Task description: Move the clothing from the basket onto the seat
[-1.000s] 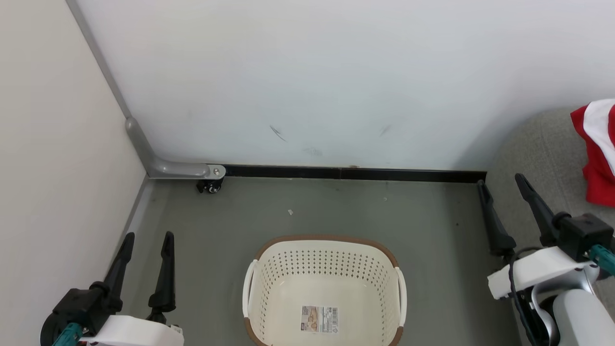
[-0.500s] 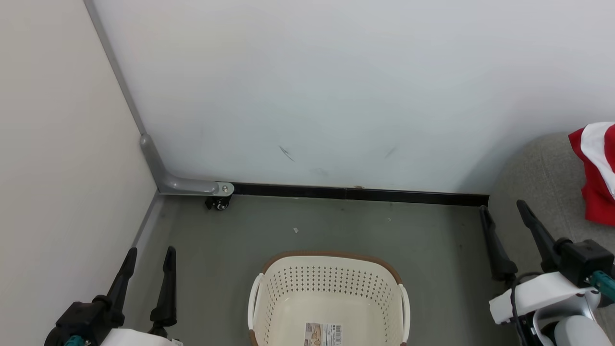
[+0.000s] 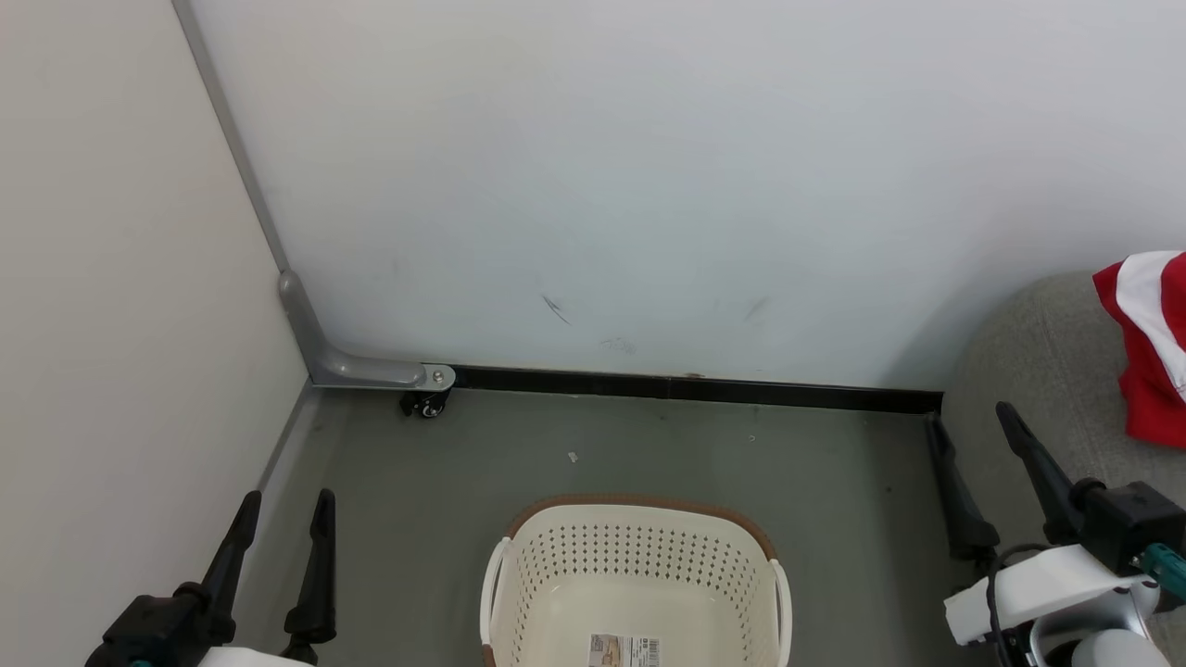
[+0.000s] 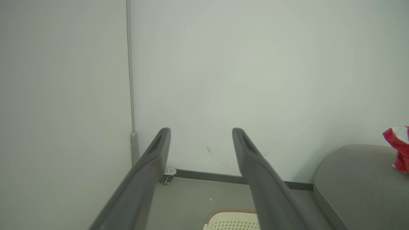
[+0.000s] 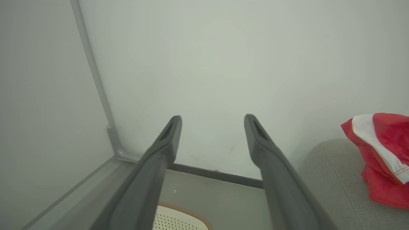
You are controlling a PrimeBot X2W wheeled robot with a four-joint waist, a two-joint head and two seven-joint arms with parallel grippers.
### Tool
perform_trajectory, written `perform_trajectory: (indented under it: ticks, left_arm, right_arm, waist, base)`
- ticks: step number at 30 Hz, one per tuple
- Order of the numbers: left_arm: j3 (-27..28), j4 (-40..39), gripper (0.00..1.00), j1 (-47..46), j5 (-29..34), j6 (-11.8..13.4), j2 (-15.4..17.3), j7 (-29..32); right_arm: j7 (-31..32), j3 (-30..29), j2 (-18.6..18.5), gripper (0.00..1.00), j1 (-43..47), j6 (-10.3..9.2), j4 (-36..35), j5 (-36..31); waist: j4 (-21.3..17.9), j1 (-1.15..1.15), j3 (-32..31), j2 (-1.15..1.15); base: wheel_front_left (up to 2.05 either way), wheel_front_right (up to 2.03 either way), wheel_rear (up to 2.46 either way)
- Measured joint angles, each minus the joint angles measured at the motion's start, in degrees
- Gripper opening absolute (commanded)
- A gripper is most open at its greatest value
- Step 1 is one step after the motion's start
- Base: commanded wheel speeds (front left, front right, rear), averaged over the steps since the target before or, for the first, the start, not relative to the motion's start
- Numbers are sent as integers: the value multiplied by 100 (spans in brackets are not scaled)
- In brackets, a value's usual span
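The cream basket (image 3: 639, 565) with a brown rim stands on the grey floor at the bottom centre of the head view; only a paper label lies on its bottom. Its rim also peeks into the left wrist view (image 4: 230, 213) and the right wrist view (image 5: 188, 214). Red clothing (image 3: 1149, 343) with a white stripe lies on the grey seat (image 3: 1047, 371) at the far right, also in the right wrist view (image 5: 381, 156) and the left wrist view (image 4: 397, 147). My left gripper (image 3: 285, 502) is open, left of the basket. My right gripper (image 3: 971, 415) is open beside the seat's edge, holding nothing.
White wall panels meet in a corner at the back left, with a grey metal bracket (image 3: 357, 371) and a small caster wheel (image 3: 426, 405) at the floor. A black skirting strip (image 3: 695, 387) runs along the back wall. Bare grey floor surrounds the basket.
The head camera has tilted up, so the basket, the wall and the seat have slid lower in the picture. Both grippers stay open with nothing in them.
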Motion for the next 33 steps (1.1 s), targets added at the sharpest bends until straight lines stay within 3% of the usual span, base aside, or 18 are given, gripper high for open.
perform_trajectory:
  ticks: [33]
  left_arm:
    - [197, 5, 100, 1, 260, -324, -163, 0]
  right_arm:
    - [0, -381, 105, 100, 267, 0, -252, -60]
  waist:
    - [-259, 0, 54, 0]
  base:
    - [0, 0, 0]
